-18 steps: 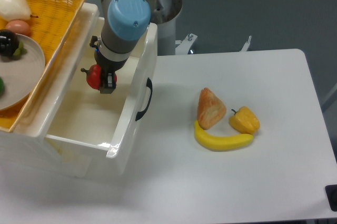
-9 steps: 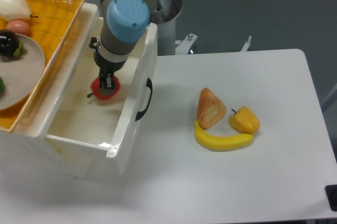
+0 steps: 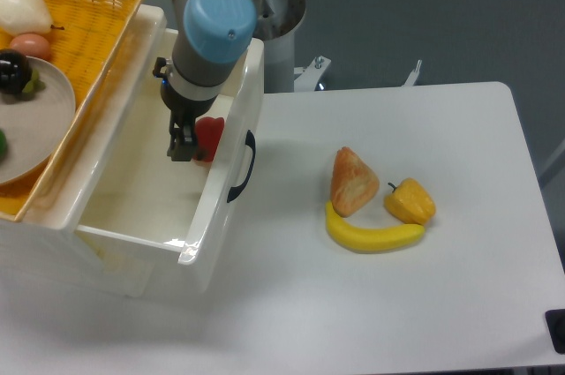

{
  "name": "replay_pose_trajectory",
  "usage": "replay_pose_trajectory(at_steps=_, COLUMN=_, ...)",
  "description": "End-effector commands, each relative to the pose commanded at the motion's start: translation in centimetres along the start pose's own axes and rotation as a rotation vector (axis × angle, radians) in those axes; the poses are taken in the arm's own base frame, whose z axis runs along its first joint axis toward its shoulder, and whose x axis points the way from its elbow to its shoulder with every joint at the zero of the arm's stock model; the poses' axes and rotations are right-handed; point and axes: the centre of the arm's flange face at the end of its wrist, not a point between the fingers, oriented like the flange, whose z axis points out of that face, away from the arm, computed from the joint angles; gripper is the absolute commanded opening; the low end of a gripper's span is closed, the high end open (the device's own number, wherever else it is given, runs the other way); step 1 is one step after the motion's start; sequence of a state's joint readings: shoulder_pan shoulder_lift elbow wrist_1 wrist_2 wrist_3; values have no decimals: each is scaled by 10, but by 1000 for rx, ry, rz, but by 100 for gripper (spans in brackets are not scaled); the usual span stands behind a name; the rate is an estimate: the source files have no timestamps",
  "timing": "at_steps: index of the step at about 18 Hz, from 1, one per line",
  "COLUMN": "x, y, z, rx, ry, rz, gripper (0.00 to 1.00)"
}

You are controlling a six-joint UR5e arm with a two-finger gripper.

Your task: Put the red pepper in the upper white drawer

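The red pepper (image 3: 210,138) lies loose inside the upper white drawer (image 3: 205,216), against the inner side of the front panel that carries the black handle (image 3: 243,168). My gripper (image 3: 180,144) hangs inside the drawer just left of the pepper. Its fingers point down, stand open and hold nothing. The arm's blue-capped wrist is directly above it and hides part of the drawer's back.
A yellow wicker basket (image 3: 97,4) sits above the drawer's left side, holding a plate (image 3: 48,119) and several toy foods. On the table to the right lie a bread piece (image 3: 353,181), a banana (image 3: 371,236) and a yellow-orange pepper (image 3: 411,201).
The pepper was held in the gripper a second ago, then dropped to the drawer floor. It now rests to the right of the fingers, near the front panel. The gripper has shifted slightly.
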State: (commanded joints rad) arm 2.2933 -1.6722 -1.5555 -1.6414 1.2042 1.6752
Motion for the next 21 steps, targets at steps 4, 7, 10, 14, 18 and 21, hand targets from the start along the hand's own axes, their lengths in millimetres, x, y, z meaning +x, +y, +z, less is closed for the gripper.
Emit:
replay_pose_trajectory(at_steps=4, x=1, y=-4, z=-7, rx=20, ry=-18, rz=-37, gripper=100)
replay_pose_trajectory(at_steps=7, x=-3, y=-3, z=-15, rx=34, ry=-44, rz=-64, gripper=100)
replay_pose_trajectory(at_steps=10, x=-5, y=6, z=-25, rx=59, ry=-64, rz=-85, gripper=100)
replay_pose_trajectory(at_steps=14, x=3, y=18, z=-51, rx=63, ry=-126, rz=-106, gripper=100)
replay_pose_trajectory(at_steps=18, x=4, y=28, z=-66, rx=59, ry=-175, rz=-117, gripper=100)
replay_pose_trajectory(at_steps=21, x=3, y=35, z=-75, rx=55, ry=-191, rz=-128, gripper=100)
